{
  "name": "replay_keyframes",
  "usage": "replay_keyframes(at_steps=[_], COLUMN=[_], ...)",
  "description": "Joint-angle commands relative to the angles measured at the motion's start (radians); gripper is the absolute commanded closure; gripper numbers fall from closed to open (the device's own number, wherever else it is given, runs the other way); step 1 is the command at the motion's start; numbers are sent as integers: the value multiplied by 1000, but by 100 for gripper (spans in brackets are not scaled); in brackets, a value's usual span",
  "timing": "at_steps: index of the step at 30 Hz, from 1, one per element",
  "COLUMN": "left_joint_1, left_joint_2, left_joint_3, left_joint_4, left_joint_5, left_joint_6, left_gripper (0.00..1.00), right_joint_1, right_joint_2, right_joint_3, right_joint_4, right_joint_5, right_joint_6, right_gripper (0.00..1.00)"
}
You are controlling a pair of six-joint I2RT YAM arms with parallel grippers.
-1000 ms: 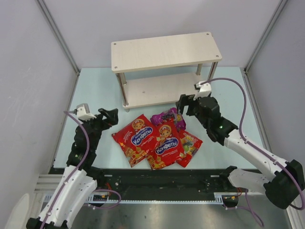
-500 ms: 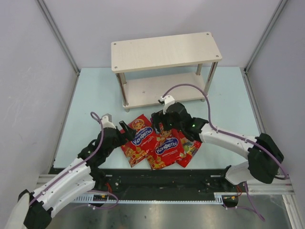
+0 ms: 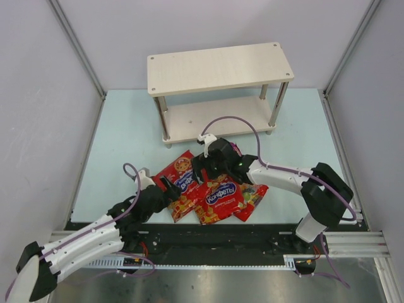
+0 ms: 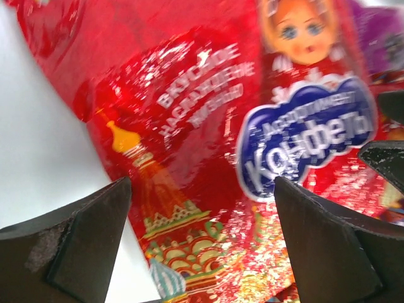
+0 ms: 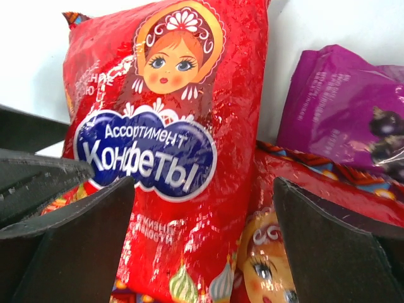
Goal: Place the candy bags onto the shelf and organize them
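Table (image 3: 126, 126): pale blue-green top, carrying the shelf and all four bags.
Shelf (image 3: 221, 66): two light-wood boards on metal posts, at the far side of the table.
Left big red bag (image 3: 186, 201): flat on the table in front of the shelf, doll end towards it.
Second big red bag (image 3: 221, 196): just right of the first, overlapping its edge.
Small red bag (image 3: 252, 194): tucked under the second big bag's right side.
Purple bag (image 5: 341, 107): between the shelf and the big bags, mostly hidden from above by the right arm.
Left gripper (image 4: 199, 208): fingers spread wide, low over the left big bag's near half, pinching nothing.
Right gripper (image 5: 202, 208): fingers spread wide above the same bag's blue label, holding nothing.
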Motion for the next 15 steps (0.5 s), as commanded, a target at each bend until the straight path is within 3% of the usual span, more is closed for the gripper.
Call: replay_keyframes(at_steps=[1, 6, 10, 15], left_joint_1=[-50, -64, -66, -79], left_joint_2=[29, 52, 66, 84], left_joint_3=[-27, -56, -79, -86], left_joint_4=[15, 65, 115, 121], left_joint_5=[-40, -40, -27, -25], left_joint_6=[-113, -132, -138, -156], left_gripper=[1, 0, 0, 0], right_joint_1=[10, 10, 8, 8], right_joint_2=[42, 85, 103, 110], right_joint_3=[40, 40, 40, 40], right_joint_4=[24, 31, 24, 13], right_joint_5=[-19, -33, -48, -59], right_joint_6=[24, 30, 32, 38], right_gripper=[7, 10, 26, 37])
